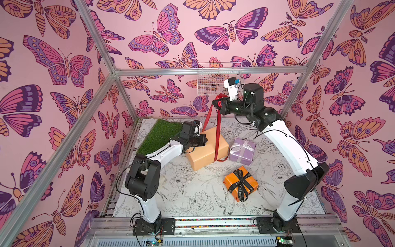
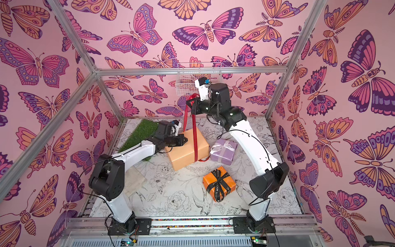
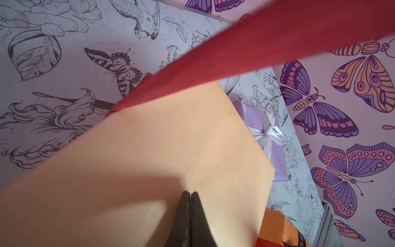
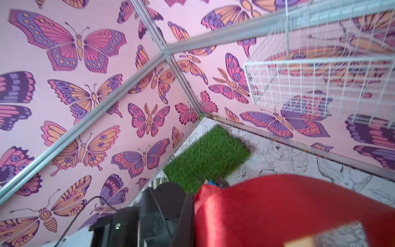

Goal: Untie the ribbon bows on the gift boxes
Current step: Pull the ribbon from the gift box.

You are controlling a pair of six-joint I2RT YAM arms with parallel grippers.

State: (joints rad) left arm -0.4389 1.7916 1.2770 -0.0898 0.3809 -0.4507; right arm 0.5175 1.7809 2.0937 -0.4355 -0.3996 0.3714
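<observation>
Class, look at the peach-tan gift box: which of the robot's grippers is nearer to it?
Left. The left gripper sits shut on top of the peach-tan box; the right gripper is raised above it, clamping the red ribbon.

This is looking like a robot test booth: a metal frame (image 1: 209,71) is holding butterfly walls (image 1: 160,36), and two robot arms (image 1: 149,208) are standing on a near rail (image 1: 213,222).

Both top views look steeply down from high above the peach-tan box (image 1: 203,154). My left wrist camera sits close over that box; my right wrist camera, raised above it, faces the grass mat (image 4: 205,158) beyond. Both wrist views share the red ribbon (image 3: 245,49).
</observation>
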